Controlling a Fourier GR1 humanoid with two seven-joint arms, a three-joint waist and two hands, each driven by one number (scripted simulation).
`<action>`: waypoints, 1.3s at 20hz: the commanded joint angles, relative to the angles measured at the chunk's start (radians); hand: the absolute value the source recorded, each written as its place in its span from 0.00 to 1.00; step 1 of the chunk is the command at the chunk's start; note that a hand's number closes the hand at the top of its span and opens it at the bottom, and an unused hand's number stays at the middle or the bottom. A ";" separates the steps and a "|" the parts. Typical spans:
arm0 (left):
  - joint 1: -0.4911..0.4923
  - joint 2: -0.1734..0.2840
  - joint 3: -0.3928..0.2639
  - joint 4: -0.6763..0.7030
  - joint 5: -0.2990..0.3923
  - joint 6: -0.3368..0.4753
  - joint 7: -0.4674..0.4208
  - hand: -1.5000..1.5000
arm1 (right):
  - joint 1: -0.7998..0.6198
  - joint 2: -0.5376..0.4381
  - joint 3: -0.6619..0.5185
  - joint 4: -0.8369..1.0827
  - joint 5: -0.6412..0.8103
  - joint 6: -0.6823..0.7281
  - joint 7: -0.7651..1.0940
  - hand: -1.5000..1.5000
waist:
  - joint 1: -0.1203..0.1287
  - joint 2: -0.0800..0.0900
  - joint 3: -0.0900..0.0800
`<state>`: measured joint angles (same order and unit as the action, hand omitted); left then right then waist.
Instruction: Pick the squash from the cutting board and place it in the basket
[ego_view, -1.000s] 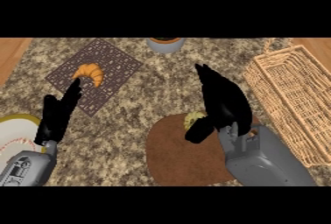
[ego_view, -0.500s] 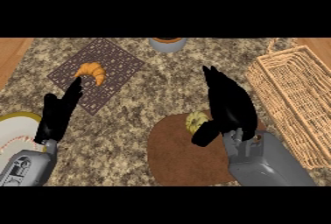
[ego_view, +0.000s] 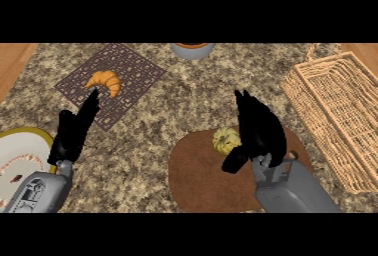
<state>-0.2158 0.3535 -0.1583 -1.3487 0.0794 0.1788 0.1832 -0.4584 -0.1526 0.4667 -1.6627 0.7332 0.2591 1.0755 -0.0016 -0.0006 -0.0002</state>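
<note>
We see a speckled beige-brown counter, a plain brown cutting board, a yellow ribbed squash, a tan woven basket, a dark lattice mat with an orange croissant, black hands, grey forearms.

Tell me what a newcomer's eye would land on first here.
The right hand stands out, black, fingers straight, over the round brown cutting board right beside the yellow squash. At the right edge lies the large wicker basket. At upper left an orange croissant sits on a dark mat, with the left hand open just below it.
</note>
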 joint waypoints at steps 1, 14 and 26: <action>0.012 0.011 0.023 -0.040 -0.016 -0.021 0.038 0.50 | 0.047 0.008 -0.021 -0.024 0.045 0.036 0.062 0.00 | 0.002 -0.001 0.000; 0.032 -0.044 0.090 -0.060 -0.067 -0.090 0.039 0.50 | 0.065 0.132 -0.092 0.145 0.187 -0.025 -0.089 0.00 | 0.004 0.000 0.000; -0.038 -0.103 0.151 0.063 -0.133 -0.112 -0.019 0.50 | 0.042 0.152 -0.148 0.252 0.158 -0.032 -0.110 0.00 | 0.001 0.001 0.000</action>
<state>-0.2302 0.2815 -0.0248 -1.3499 -0.0281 0.0639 0.2090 -0.4250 -0.0042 0.3393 -1.4056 0.9005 0.2123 0.9576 0.0019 0.0001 0.0000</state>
